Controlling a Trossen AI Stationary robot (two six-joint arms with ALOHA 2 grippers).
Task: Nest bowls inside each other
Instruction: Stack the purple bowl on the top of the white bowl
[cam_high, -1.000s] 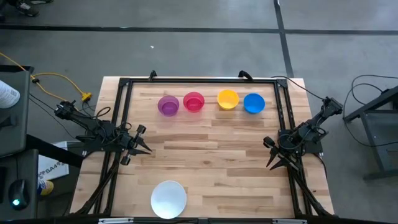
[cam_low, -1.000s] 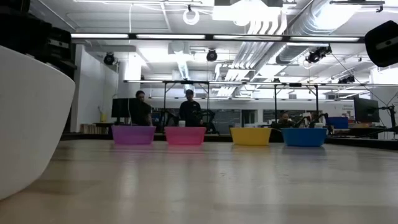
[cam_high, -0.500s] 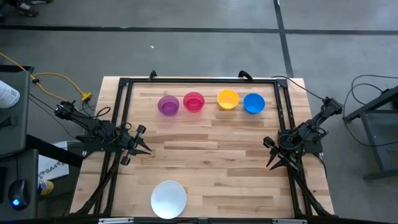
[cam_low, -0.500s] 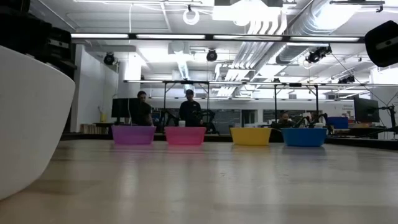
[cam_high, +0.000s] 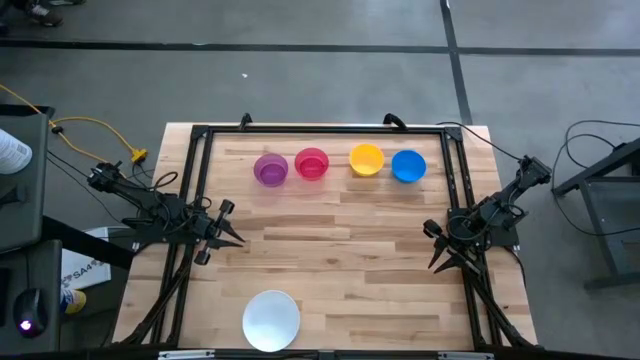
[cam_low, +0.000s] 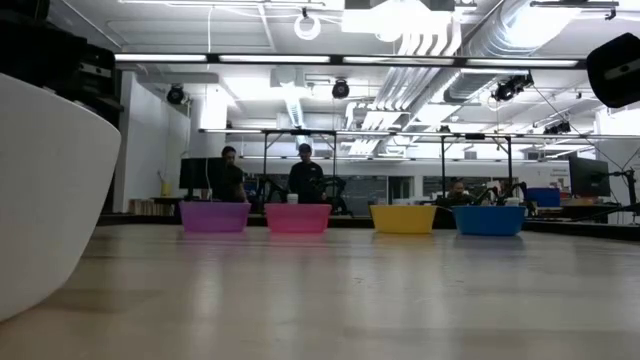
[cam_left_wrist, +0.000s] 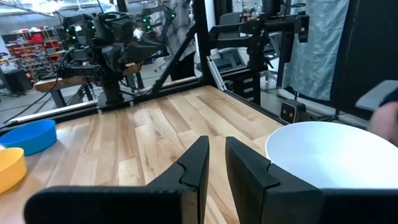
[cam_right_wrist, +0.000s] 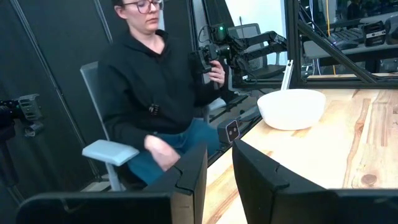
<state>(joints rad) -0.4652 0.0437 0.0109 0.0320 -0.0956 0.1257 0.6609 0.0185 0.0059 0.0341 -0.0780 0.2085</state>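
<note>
- The table (cam_high: 340, 270) is the biggest thing before me, pale wooden planks inside a dark frame (cam_high: 197, 180). I work at it with two arms, one at each side edge.
- The white bowl (cam_high: 271, 320) is the largest of the bowls. It sits alone at the near edge, nearer my left gripper than my right, upright and with nothing in it that I can see. In the low view it fills the side of the picture (cam_low: 50, 190).
- The other four bowls stand in a row at the far side of the table, well apart from the white one and from both my grippers: purple bowl (cam_high: 271, 169), pink-red bowl (cam_high: 312, 163), yellow bowl (cam_high: 366, 160), blue bowl (cam_high: 408, 166). Purple and pink-red stand just beside each other, so do yellow and blue, with a slightly wider gap in the middle. Each is upright and holds nothing; none sits inside another.
- My left gripper (cam_high: 228, 228) hangs over the table's left edge, pointing inward. Its fingers (cam_left_wrist: 196, 165) stand slightly apart with only a narrow gap, pinching nothing.
- My right gripper (cam_high: 441, 258) hangs at the right edge, fingers (cam_right_wrist: 193, 171) likewise a little apart, gripping nothing.
- A person (cam_right_wrist: 155, 81) in a dark top sits on a chair beyond the white bowl, off the table.
</note>
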